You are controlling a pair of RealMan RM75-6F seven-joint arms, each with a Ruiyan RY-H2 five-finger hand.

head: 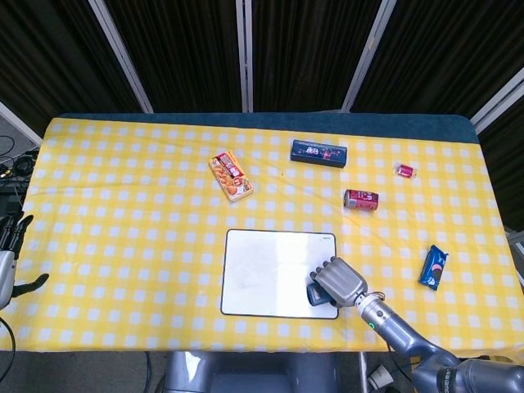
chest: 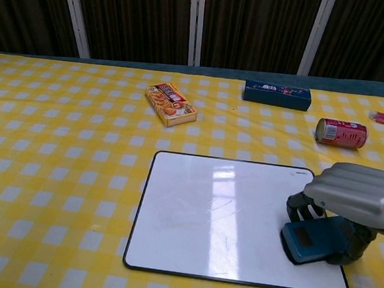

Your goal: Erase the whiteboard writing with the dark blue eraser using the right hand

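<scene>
Yellow checked cloth covers the counter (head: 123,205), and the whiteboard (chest: 219,215) lies near its front edge. Over the board's front right corner, the right robot hand (chest: 359,203) grips the dark blue eraser (chest: 312,243), pressing it flat on the board. At the counter's left edge, the left robot hand (head: 10,254) hangs empty, fingers spread.

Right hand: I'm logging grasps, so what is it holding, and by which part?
The right hand grips the dark blue eraser from above, fingers down its sides, on the whiteboard. The left hand holds nothing.
</scene>
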